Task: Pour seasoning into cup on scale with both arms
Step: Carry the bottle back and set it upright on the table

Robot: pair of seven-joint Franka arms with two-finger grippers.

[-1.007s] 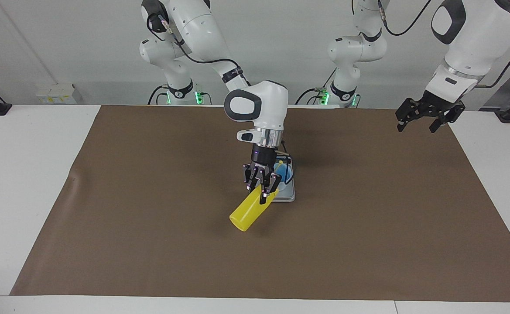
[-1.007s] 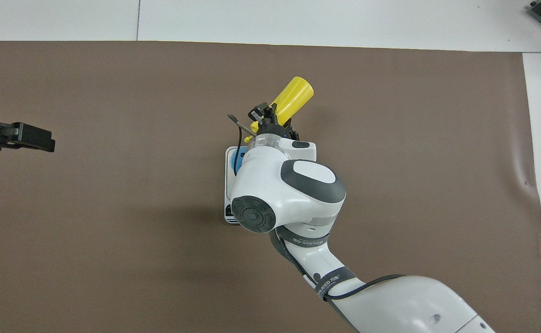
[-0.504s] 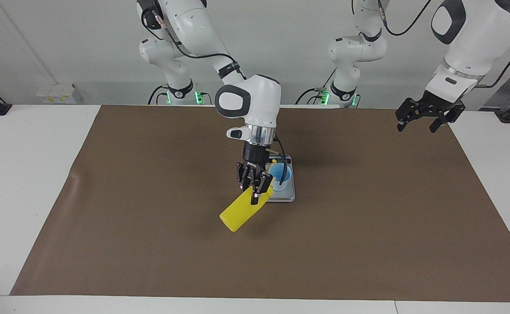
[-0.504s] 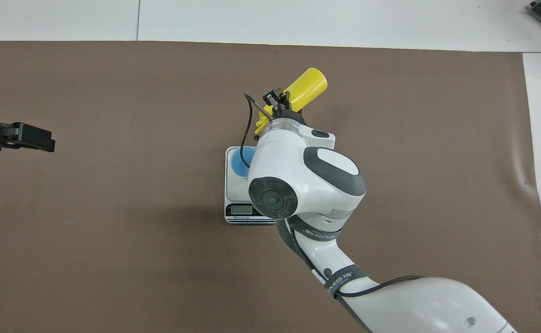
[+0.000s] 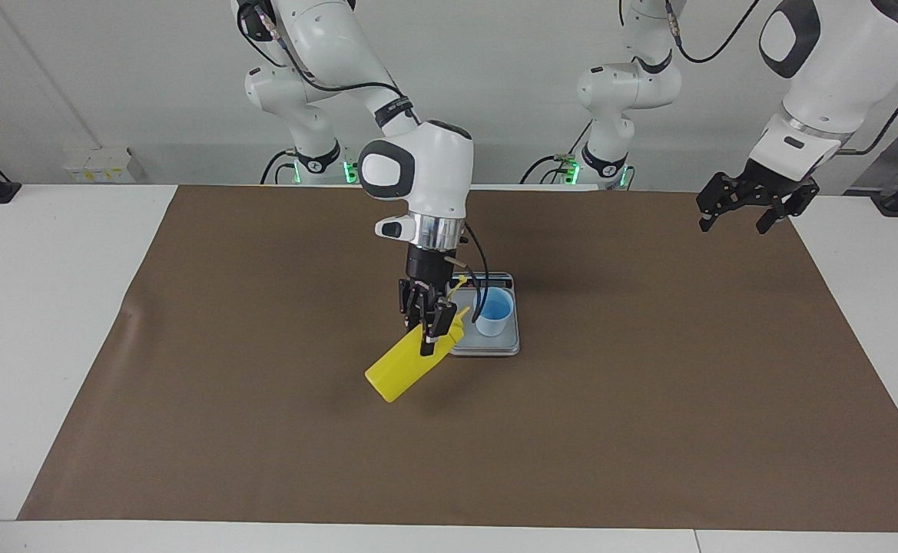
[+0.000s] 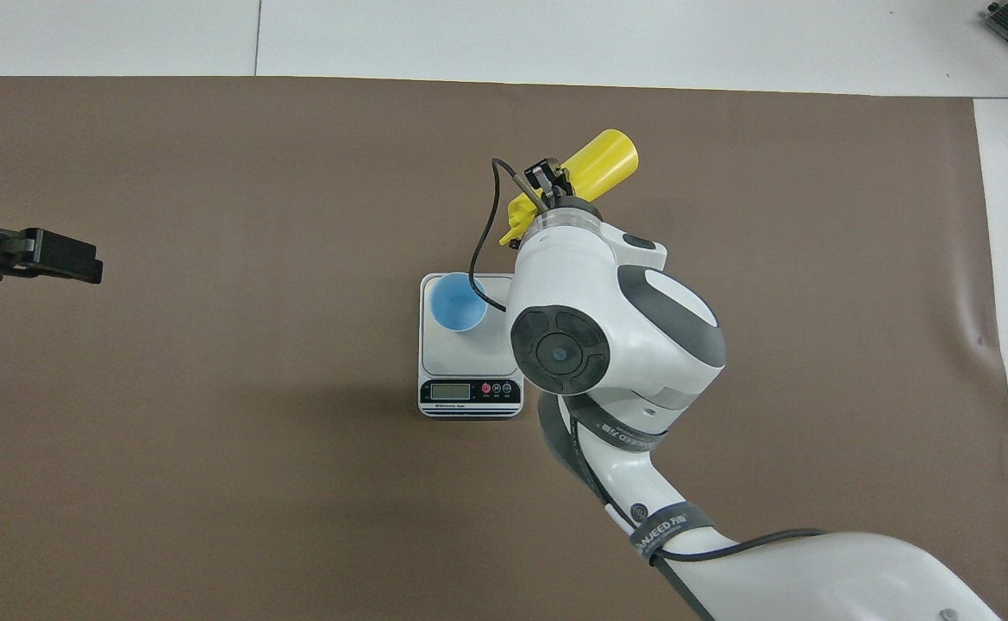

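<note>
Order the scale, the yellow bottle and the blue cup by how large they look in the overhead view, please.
1. The scale looks largest.
2. The yellow bottle, held up by the right gripper and partly hidden by it, so its rank is less sure.
3. The blue cup looks smallest.

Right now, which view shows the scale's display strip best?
The overhead view: the scale lies unobstructed, its display and buttons facing the camera. In the facing view its grey plate and rim show beside the cup; the display strip shows only partly, at the far edge.

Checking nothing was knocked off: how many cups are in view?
1. The cup stands upright on the scale, beside the tilted bottle held by the right gripper. None seems hidden.
</note>
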